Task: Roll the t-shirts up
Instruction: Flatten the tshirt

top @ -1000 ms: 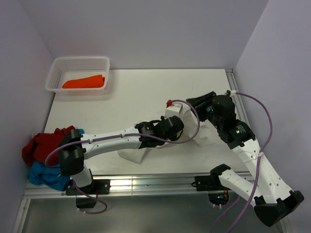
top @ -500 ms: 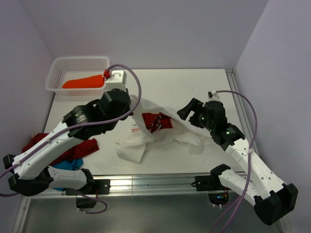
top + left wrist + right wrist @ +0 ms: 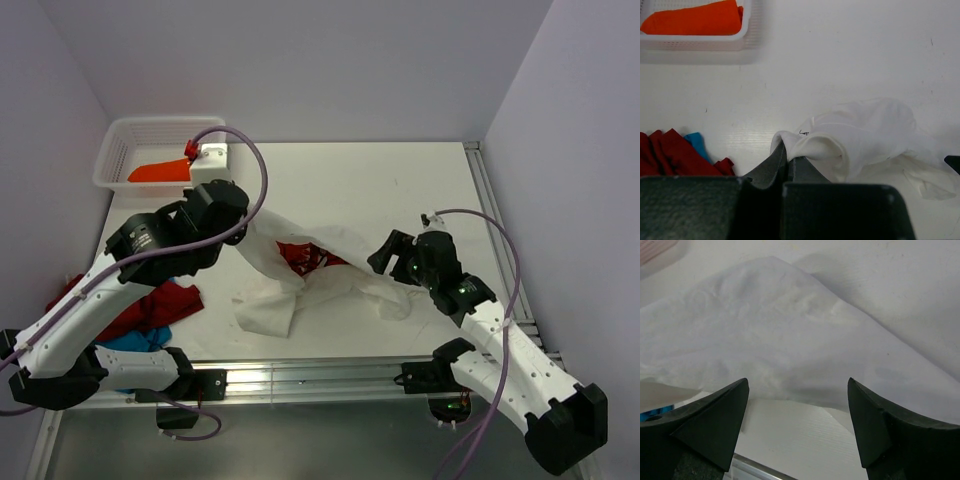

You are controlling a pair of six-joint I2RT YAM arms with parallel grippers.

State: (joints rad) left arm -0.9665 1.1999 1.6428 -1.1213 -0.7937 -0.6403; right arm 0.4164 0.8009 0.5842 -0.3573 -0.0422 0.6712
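While the left gripper is clamped on a fold of the white shirt, apparently holding that edge up off the table, the right gripper hangs over the cloth's other end with its fingers spread wide, grasping nothing. To flatten the shirt for rolling, the right should probably pinch the far edge. Both arms could then draw apart evenly so the bunched middle around the red print smooths out. The left wrist view shows the pinch itself, which the arm hides from overhead. Only the overhead view shows the whole shirt crumpled mid-table between the arms. It also shows the red shirt and blue shirt heaped at the left, and the orange shirt in the basket.
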